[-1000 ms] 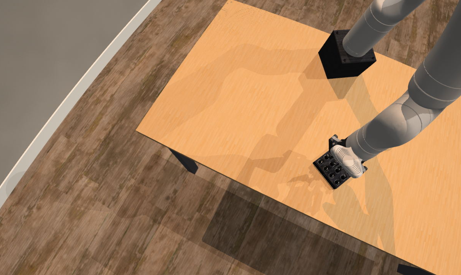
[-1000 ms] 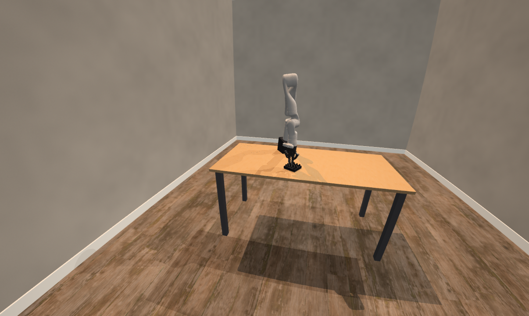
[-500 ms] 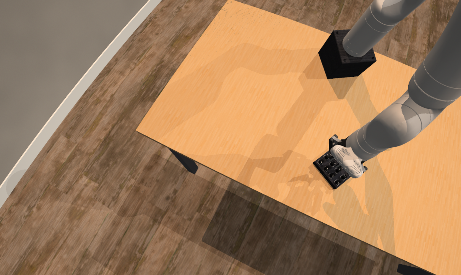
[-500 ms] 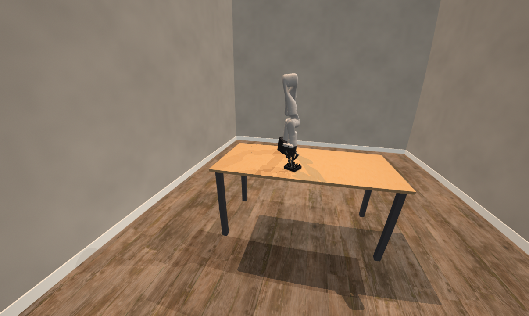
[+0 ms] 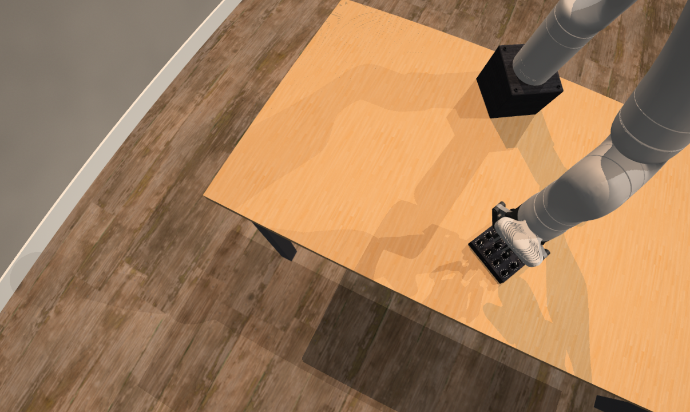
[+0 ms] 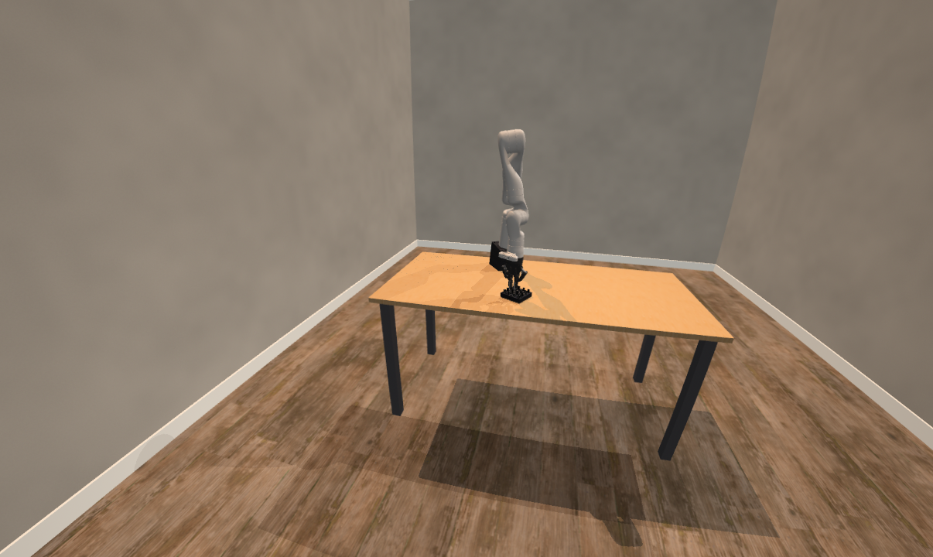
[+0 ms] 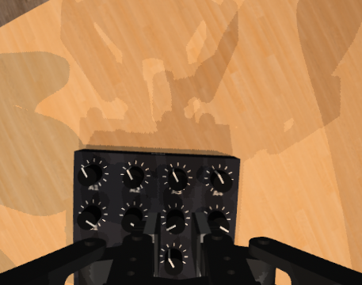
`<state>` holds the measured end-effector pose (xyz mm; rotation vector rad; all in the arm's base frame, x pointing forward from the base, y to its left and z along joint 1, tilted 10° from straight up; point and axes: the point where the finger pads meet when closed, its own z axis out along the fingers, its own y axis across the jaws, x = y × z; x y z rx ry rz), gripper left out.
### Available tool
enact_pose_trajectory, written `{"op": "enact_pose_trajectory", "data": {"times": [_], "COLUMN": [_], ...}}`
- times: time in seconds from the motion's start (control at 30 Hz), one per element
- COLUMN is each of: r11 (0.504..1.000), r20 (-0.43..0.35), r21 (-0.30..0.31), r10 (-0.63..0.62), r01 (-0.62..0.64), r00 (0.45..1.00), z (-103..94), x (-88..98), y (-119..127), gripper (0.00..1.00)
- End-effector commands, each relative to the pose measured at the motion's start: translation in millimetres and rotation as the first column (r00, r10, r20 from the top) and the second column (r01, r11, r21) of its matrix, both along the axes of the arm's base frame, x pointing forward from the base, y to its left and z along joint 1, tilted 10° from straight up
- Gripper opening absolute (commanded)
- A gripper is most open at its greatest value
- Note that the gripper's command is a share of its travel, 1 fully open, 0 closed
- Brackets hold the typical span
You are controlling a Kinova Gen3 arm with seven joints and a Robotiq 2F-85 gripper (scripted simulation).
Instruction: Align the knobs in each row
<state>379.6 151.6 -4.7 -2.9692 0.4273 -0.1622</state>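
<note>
Hovering part-open and empty, the gripper [image 5: 520, 241] [image 6: 514, 285] [image 7: 176, 228] hid most lower knobs. Row A [image 5: 496, 262] [image 7: 177, 180] looked matched near eleven o'clock; knob B3 [image 5: 497, 245] [image 7: 175, 222], toward eight, seemingly needed turning

This place is looking like a bare lab. A robot arm [image 5: 567, 197] [image 6: 512, 172] is standing on a table [image 5: 306, 153] [image 6: 608, 298].

A Kinova Gen3 arm [image 5: 575, 189] [image 6: 513, 186] reaches down with its Robotiq 2F-85 gripper [image 5: 520, 245] [image 6: 514, 282] [image 7: 176, 228] pointing downward, the two fingers parallel and parted by a narrow gap, links bent above them.
</note>
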Motion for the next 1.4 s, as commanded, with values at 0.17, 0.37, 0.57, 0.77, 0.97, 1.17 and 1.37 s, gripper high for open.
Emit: {"op": "enact_pose_trajectory", "data": {"times": [0.17,0.37,0.57,0.77,0.97,1.17,1.37], "r11": [1.000,1.000,1.000,1.000,1.000,1.000,1.000], "r20": [0.001,0.001,0.001,0.001,0.001,0.001,0.001], "r21": [0.000,0.000,0.000,0.000,0.000,0.000,0.000], "r10": [0.000,0.000,0.000,0.000,0.000,0.000,0.000], "r01": [0.000,0.000,0.000,0.000,0.000,0.000,0.000], "r00": [1.000,1.000,1.000,1.000,1.000,1.000,1.000], "z": [0.3,-2.5,-6.5,-10.5,-13.0,-13.2,-13.2], "x": [0.5,0.8,1.4,1.9,2.2,2.2,2.2], "y": [0.1,0.5,1.0,1.4,1.7,1.8,1.8], "gripper": [0.19,0.19,0.19,0.19,0.19,0.19,0.19]}}
